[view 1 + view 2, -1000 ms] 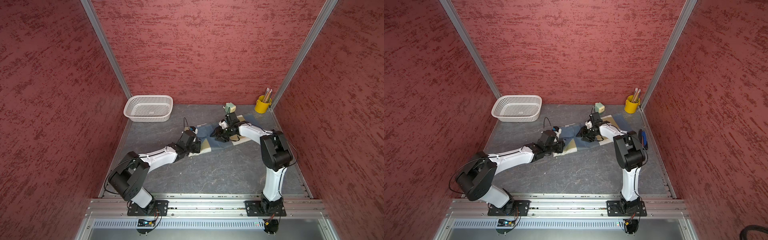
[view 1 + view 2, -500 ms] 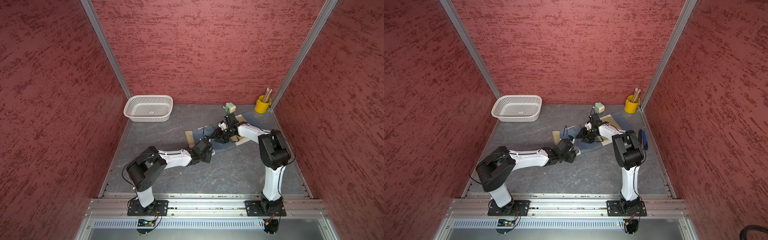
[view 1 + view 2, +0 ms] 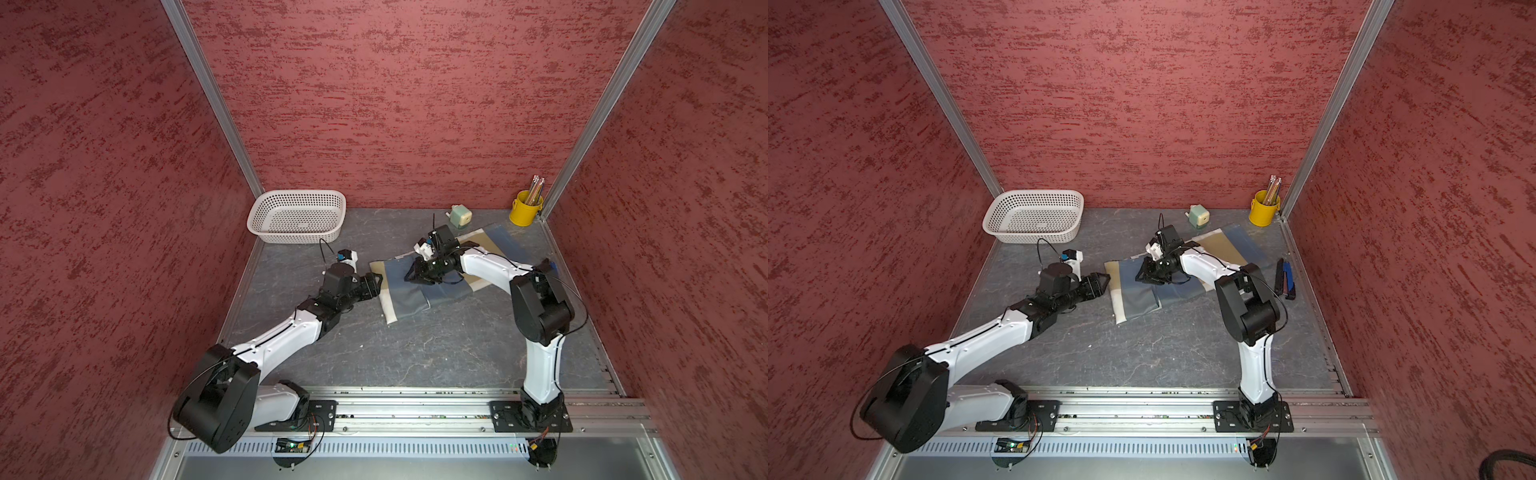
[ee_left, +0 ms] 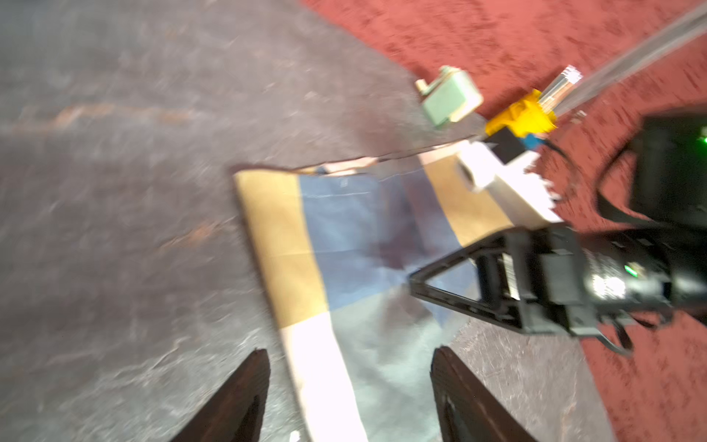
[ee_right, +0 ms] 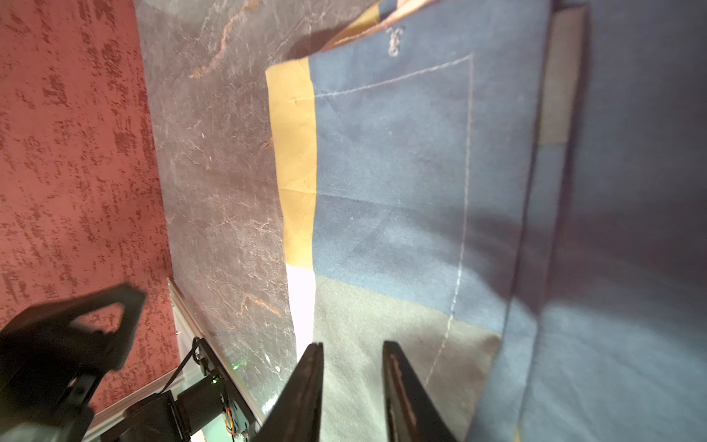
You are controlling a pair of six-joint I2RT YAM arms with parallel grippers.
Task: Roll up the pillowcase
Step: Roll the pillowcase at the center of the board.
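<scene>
pillowcase (image 3: 405, 299) folded flat on worktop (image 3: 415, 353), apart from white basket (image 3: 297, 216) | left gripper (image 3: 376, 280) jaws spread, at cloth edge nearest basket | right gripper (image 3: 410, 277) jaws narrowly apart, over cloth

Top views high, front, looking down on whole table (image 3: 415, 353); wrist views close, sharing pillowcase (image 4: 344, 237) edge.

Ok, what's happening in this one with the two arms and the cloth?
Two robot arms are working on the patchwork pillowcase, which lies flat and partly folded on the grey table, with no roll formed. The right claw is low over its middle, jaws slightly apart. The left claw sits open at the cloth's left edge, holding nothing.
</scene>
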